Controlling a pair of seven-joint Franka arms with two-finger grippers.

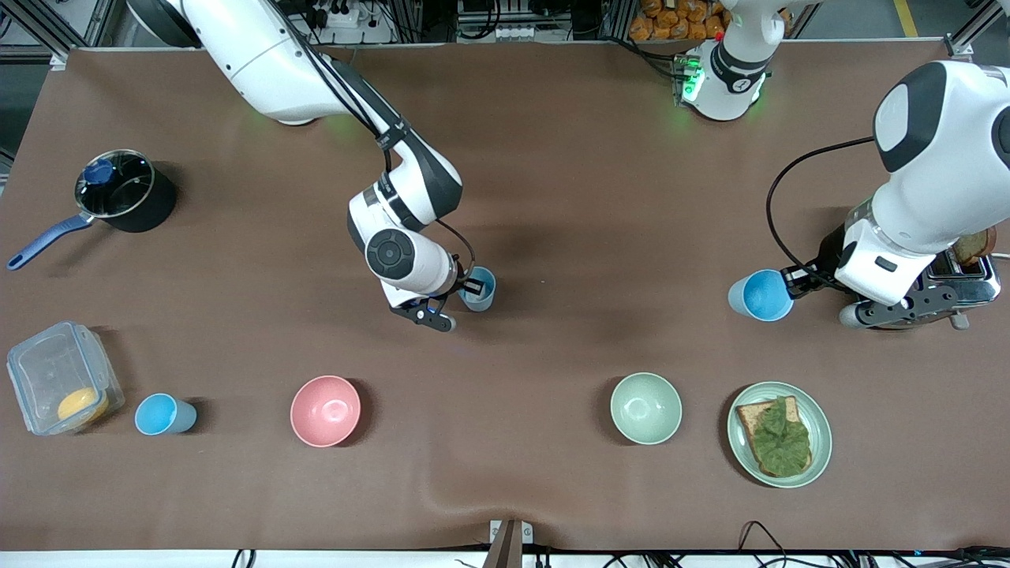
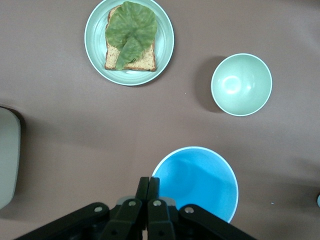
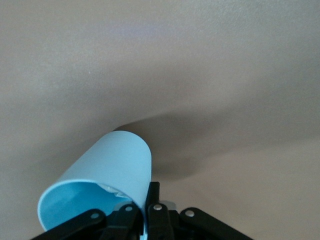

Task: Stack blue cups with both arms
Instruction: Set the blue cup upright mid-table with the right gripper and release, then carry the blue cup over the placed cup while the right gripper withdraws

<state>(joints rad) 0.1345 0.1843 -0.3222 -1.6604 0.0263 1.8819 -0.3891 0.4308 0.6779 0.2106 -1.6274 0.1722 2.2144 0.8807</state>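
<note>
My right gripper (image 1: 471,285) is shut on the wall of a pale blue cup (image 1: 480,289) at mid-table, one finger inside and one outside. In the right wrist view this cup (image 3: 107,172) is tilted, close over the brown table. My left gripper (image 1: 791,279) is shut on the rim of a brighter sky-blue cup (image 1: 761,296), held tilted beside the toaster. In the left wrist view the fingers (image 2: 154,187) are pressed together at this cup's (image 2: 197,182) edge. A third blue cup (image 1: 164,414) stands on the table toward the right arm's end, near the front camera.
A pink bowl (image 1: 325,410), a green bowl (image 1: 645,408) and a plate with toast and lettuce (image 1: 821,442) lie nearer the front camera. A toaster (image 1: 966,280) is under the left arm. A lidded pot (image 1: 118,193) and a plastic container (image 1: 59,383) are at the right arm's end.
</note>
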